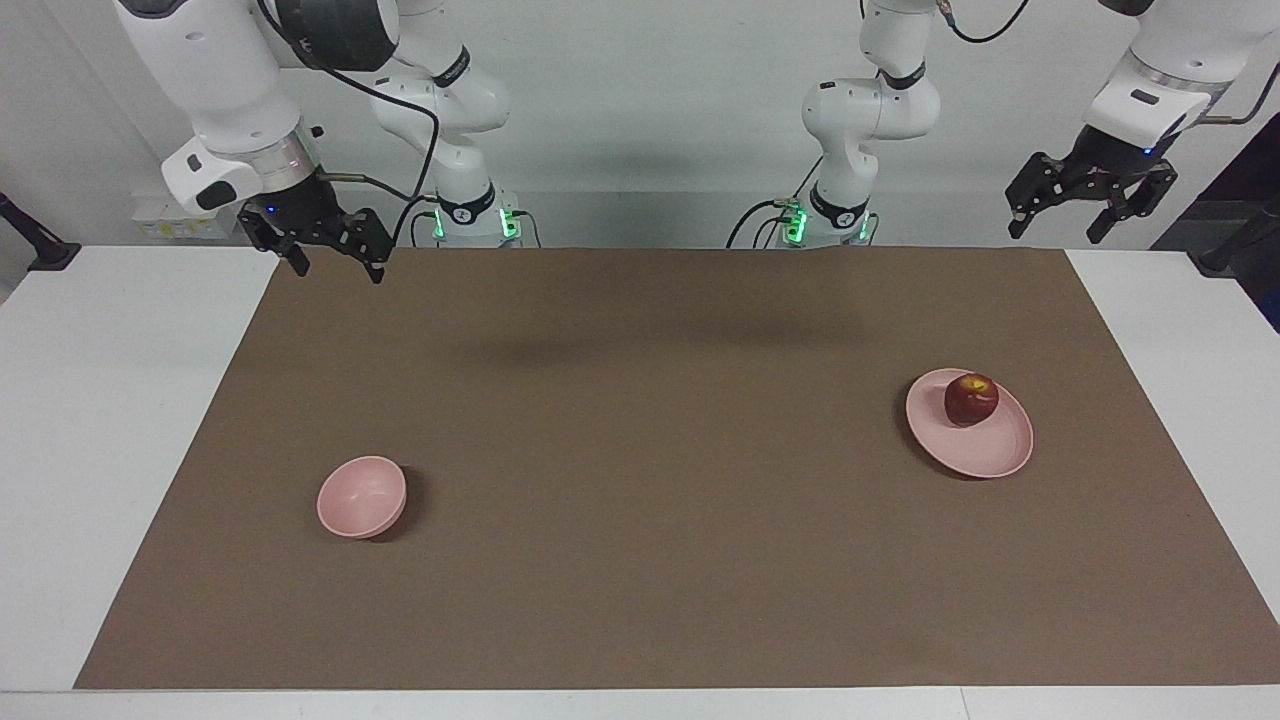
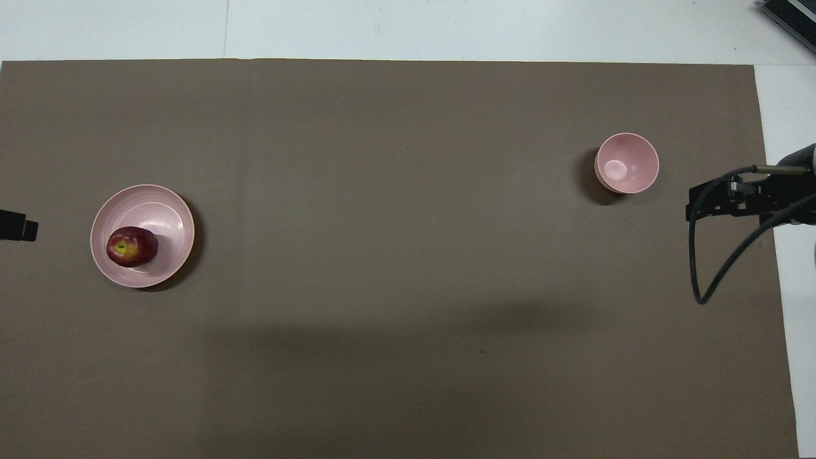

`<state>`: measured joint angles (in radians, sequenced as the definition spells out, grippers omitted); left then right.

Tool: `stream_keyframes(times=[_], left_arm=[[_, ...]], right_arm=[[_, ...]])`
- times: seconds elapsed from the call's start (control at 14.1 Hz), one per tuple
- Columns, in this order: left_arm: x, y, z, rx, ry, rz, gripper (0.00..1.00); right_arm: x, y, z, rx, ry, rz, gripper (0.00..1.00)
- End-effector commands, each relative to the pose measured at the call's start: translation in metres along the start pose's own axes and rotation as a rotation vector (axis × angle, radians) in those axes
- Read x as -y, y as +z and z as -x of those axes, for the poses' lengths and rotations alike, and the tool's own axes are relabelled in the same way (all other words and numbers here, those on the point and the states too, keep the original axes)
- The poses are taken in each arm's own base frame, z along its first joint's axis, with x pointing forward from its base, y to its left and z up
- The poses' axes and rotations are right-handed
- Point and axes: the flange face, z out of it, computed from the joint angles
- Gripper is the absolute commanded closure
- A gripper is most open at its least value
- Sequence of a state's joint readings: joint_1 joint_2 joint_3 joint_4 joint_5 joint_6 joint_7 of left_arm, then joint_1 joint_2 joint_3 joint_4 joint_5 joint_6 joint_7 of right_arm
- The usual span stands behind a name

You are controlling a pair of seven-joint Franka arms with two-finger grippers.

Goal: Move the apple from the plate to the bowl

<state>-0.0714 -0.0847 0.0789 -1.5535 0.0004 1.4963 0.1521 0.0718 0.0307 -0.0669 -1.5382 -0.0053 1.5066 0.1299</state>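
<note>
While both arms wait raised, the apple (image 1: 970,398) sits on the plate (image 1: 990,455) toward the left arm's end of the tabletop (image 1: 640,480), well apart from the bowl (image 1: 361,496). Left tool (image 1: 1092,212) hangs spread wide; right tool (image 1: 335,250) spread too.

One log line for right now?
dark red apple: on flat pink plate | deep pink bowl: empty | left end effector, right end effector: open, waiting

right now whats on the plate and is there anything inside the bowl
The apple sits on the plate, on the part of it nearer the robots. The patch of plate under the apple is covered. The bowl holds nothing; its whole inside shows from above.
</note>
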Motion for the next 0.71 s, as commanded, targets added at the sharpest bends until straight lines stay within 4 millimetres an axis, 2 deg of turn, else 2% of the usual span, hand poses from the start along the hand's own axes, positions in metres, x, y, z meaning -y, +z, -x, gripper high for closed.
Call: stream_keyframes(times=[0.0,0.64], left_arm=[[0.0001,-0.0006,0.0046,-0.013,-0.012,-0.017,0.0],[-0.0053,-0.0004,0.0072,-0.001,-0.007,-0.012,0.0]], right_arm=[[-0.0022,-0.0008,0.0001,0.001,-0.013,-0.029,0.0],[-0.0024,-0.0008,0.0001,0.001,-0.013,-0.027,0.0]])
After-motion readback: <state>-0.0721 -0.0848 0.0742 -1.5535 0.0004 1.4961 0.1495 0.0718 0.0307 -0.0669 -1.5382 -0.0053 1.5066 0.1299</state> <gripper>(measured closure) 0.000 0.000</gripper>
